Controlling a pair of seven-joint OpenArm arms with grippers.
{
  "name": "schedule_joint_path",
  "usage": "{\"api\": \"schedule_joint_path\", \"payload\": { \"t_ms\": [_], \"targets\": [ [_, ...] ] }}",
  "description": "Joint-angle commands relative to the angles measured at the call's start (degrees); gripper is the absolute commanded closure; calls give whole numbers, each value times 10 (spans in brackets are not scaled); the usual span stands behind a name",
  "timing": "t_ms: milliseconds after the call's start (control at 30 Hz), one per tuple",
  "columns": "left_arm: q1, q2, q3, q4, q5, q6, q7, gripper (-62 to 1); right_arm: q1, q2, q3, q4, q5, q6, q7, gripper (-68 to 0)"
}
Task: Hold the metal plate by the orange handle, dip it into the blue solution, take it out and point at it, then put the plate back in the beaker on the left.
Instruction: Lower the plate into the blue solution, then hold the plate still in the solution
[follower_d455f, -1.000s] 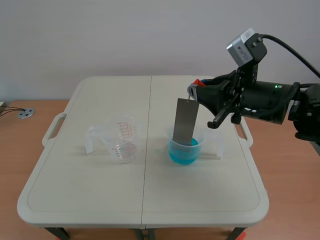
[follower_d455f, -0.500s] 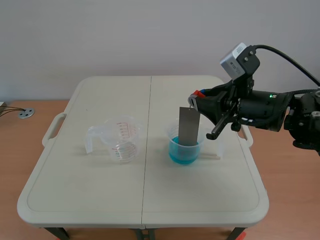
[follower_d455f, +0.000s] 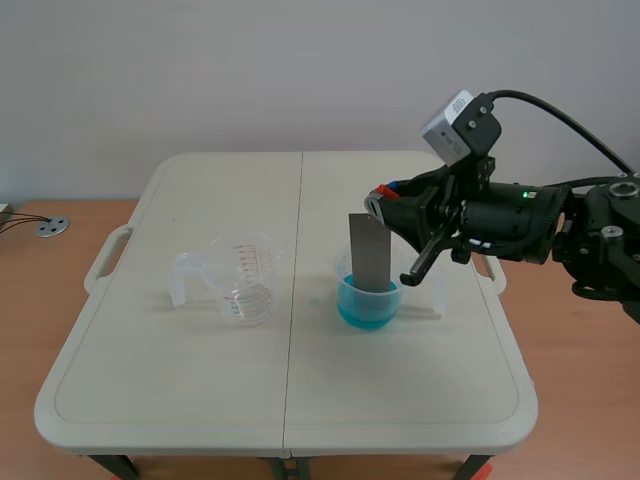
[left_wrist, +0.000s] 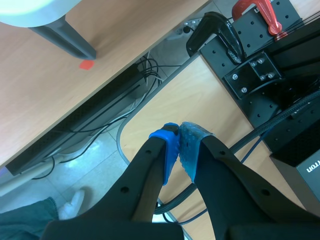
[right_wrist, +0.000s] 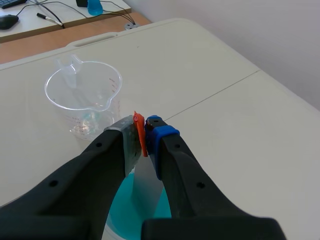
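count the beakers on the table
2. A clear beaker stands on the left half of the table; a beaker of blue solution stands on the right half, with the metal plate standing in it. None looks hidden.

right arm (follower_d455f: 520, 222) black | grey camera box (follower_d455f: 462, 122) | black cable (follower_d455f: 530, 96) | left hand (left_wrist: 179, 131): 2 blue pads (left_wrist: 168, 147)

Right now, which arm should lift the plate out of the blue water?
Right. The right gripper is shut on the orange handle, the metal plate standing in the blue solution. The left gripper, shut on nothing, is off the table.
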Motion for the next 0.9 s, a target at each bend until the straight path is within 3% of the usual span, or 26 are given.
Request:
{"api": "schedule_joint_path", "payload": {
  "t_ms": [0,867],
  "targets": [
    [0,2,2,4,-3,-2,-6,-27,2,6,3,2,-4,9,-4,-15],
    [0,1,2,4,-3,-2,-6,-27,-3,6,3,2,-5,9,-2,-15]
  ]
}}
